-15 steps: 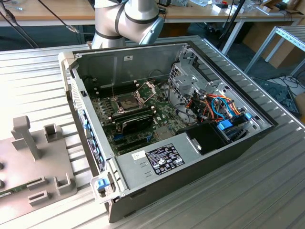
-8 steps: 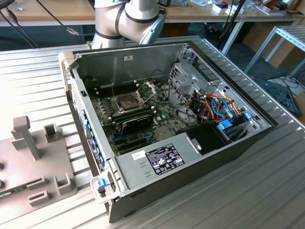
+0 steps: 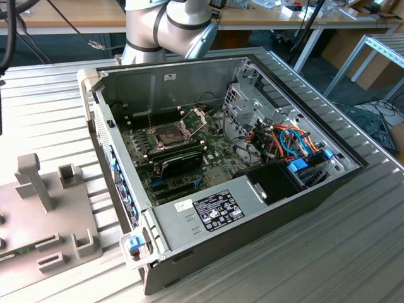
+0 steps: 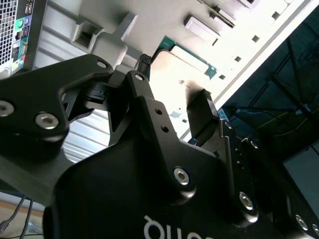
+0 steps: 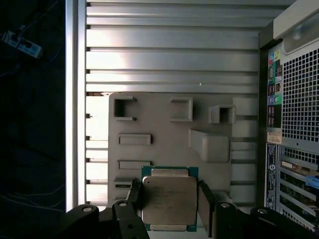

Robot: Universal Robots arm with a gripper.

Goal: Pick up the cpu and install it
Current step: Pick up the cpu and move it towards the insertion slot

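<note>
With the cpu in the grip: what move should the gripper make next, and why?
Keep the grip on the cpu and carry it towards the computer. In the first wrist view the gripper holds it, a finger on each side, above the grey fixture plate. Fingertip height is unclear, so go slowly.

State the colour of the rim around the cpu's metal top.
Green; the cpu shows best in the first wrist view.

cpu point(image 5: 169, 199) side edges behind the jaws
</note>
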